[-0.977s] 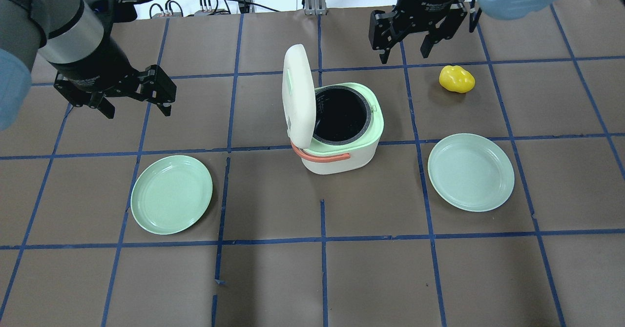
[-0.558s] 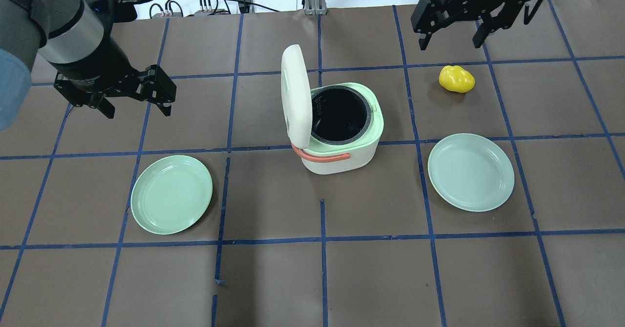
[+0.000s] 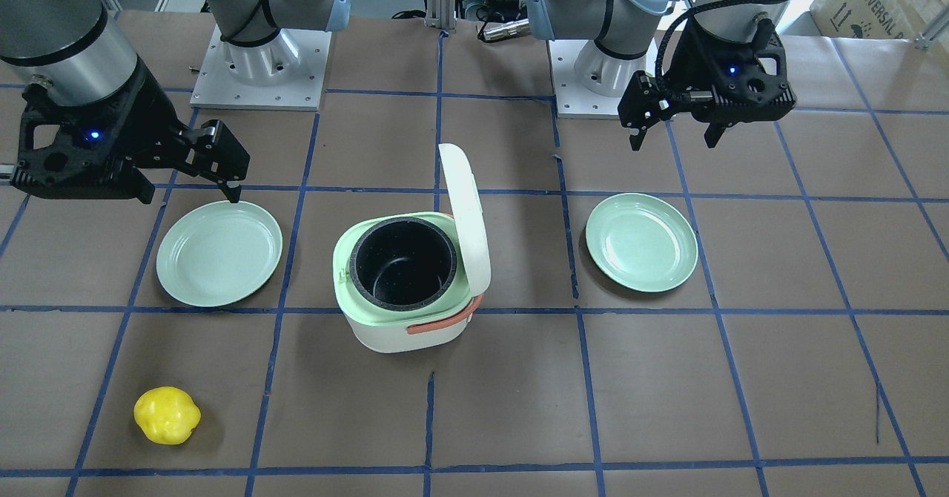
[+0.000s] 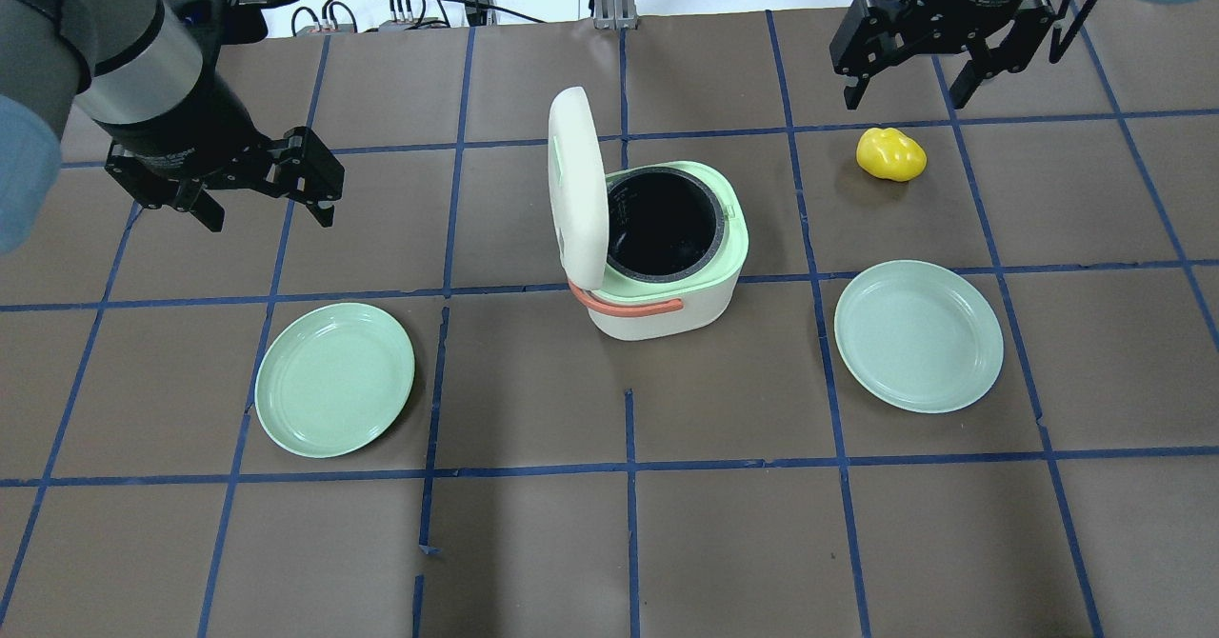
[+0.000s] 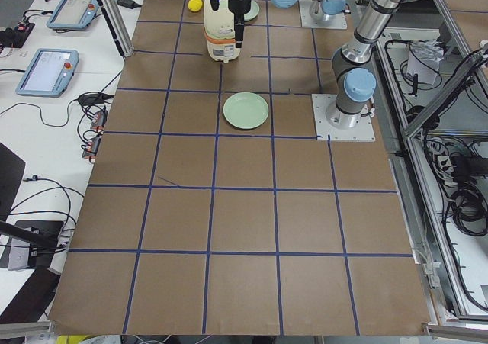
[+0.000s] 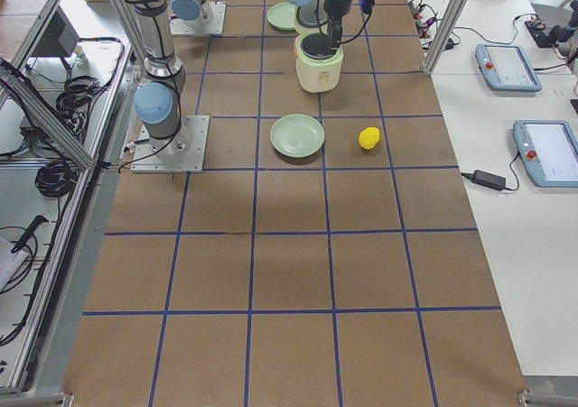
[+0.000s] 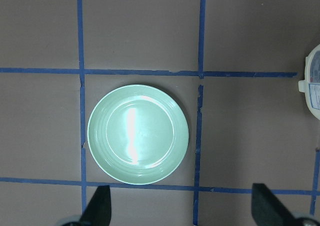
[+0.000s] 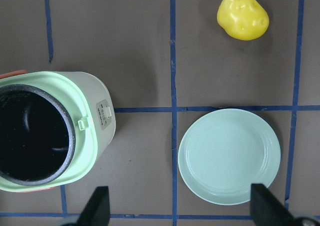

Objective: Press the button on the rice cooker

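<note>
On the surface (image 4: 533, 543) I count one cooker (image 4: 667, 309), latch (image 4: 731, 208) facing right, two plates (image 4: 334, 379) (image 4: 918, 335); left hand (image 4: 269, 211) and right hand (image 4: 903, 95) gape empty.

A white and green plastic rice cooker (image 4: 657, 319) stands at the middle of the brown paper-covered table (image 4: 609, 543). Its white hinged lid (image 4: 579, 190) stands upright along its left side, and a black inner pot (image 4: 664, 229) sits in it. A pale green round left plate (image 4: 334, 379) and a matching right plate (image 4: 918, 335) flank it, both slightly nearer. A yellow lumpy plastic toy (image 4: 890, 154) lies far right, beyond the right plate.
</note>
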`<state>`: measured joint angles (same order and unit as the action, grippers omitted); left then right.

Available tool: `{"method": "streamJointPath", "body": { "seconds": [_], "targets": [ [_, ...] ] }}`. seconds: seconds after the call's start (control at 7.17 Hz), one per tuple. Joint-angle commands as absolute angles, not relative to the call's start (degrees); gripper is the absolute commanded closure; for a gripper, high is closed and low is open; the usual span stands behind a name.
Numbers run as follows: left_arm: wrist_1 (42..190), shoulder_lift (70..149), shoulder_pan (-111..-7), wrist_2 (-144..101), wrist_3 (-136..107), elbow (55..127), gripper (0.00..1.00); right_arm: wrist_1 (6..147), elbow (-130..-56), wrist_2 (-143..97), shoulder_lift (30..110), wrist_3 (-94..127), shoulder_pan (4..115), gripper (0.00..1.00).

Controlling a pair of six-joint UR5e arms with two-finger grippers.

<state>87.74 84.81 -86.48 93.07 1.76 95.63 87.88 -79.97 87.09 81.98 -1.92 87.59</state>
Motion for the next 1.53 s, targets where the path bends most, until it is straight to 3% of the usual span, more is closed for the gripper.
{"method": "streamJointPath", "body": {
  "seconds": [0.0, 1.4],
  "targets": [
    [87.7, 84.8, -86.5, 93.1, 1.8, 95.6, 0.00, 88.6, -80.1, 89.3, 82.4, -1.9, 87.5, 0.01],
    [87.7, 84.8, -86.5, 93.1, 1.8, 95.6, 0.00, 89.5, -85.9, 89.6, 85.9, -1.8, 88.2, 0.01]
  ]
}}
